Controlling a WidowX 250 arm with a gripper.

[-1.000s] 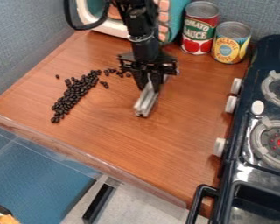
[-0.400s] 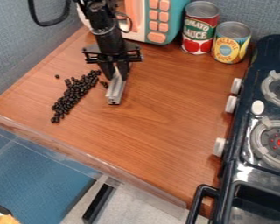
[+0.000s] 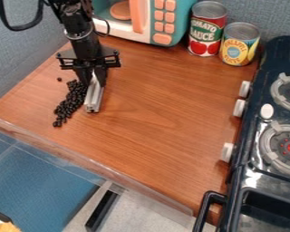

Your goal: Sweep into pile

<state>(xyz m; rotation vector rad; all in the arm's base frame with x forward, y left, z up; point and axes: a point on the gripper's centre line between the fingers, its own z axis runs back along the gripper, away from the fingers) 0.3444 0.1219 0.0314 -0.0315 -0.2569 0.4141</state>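
Holds a long silver metal bar in the black two-finger gripper, with fingers closed on its upper end, toward ten o'clock on the brown wood-grain counter. Has small black beans heaped along the bar's nine-o'clock side.

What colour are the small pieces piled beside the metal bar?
The pieces are black, or very dark; the camera view shows this best.
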